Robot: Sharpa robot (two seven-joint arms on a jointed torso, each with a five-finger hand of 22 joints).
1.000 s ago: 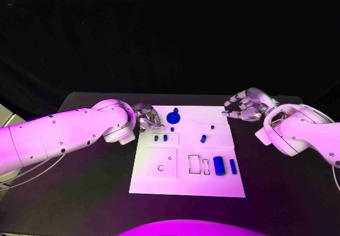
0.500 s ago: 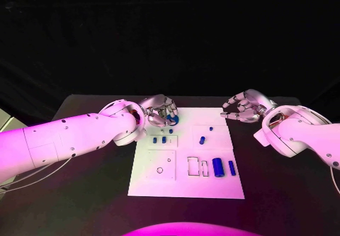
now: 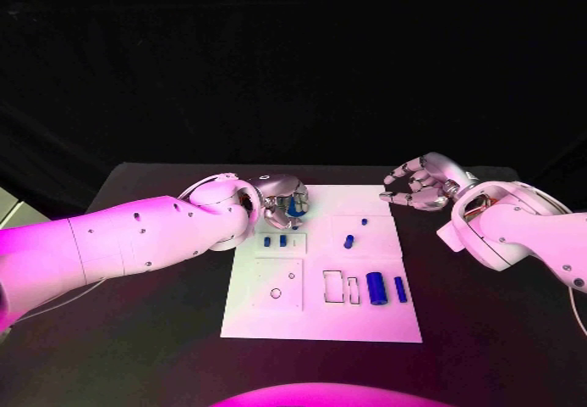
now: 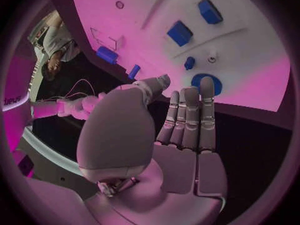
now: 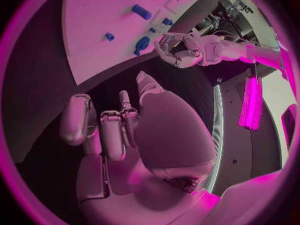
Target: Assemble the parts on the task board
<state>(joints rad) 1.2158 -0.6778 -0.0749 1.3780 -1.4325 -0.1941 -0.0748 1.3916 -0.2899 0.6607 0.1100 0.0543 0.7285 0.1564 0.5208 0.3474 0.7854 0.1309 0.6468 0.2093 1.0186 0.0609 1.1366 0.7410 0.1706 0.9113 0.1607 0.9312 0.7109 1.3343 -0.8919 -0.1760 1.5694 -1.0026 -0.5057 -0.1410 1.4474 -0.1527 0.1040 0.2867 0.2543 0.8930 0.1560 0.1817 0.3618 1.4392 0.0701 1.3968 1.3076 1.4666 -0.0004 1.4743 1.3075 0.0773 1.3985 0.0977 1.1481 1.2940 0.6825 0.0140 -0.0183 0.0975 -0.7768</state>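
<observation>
hovering silver left hand (image 3: 284, 202) over round blue part (image 4: 205, 83)

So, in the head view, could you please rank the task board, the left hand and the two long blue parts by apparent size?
1. task board
2. left hand
3. thicker long blue part
4. thinner long blue part

Head camera: high above near table edge, looking down and forward over whole white board (image 3: 321, 280), both arms in shot. Left wrist camera: close behind left hand (image 4: 181, 120), facing out over board's far end. Right wrist camera: close behind right hand (image 5: 119, 130), facing across board (image 5: 106, 15) toward left hand (image 5: 178, 50). All three share board.
</observation>
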